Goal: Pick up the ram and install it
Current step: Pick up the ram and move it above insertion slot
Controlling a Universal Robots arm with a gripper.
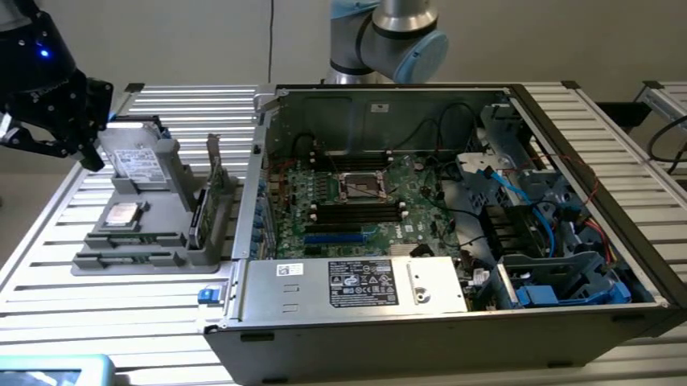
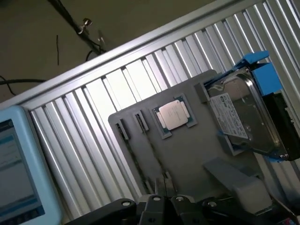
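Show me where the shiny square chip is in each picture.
Exterior view: the square chip lies on the gray tray, toward the exterior view's left, beside the computer case.
Wrist view: the chip sits on that tray, next to the hard drive.
Shared landmark: the hard drive standing on the tray.

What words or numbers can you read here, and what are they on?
No text here can be read.
Label on the power supply: print too small.
Label on the hard drive: blurred.
Top of the processor chip: no marks I can make out.
Lines on the screen: blurred.
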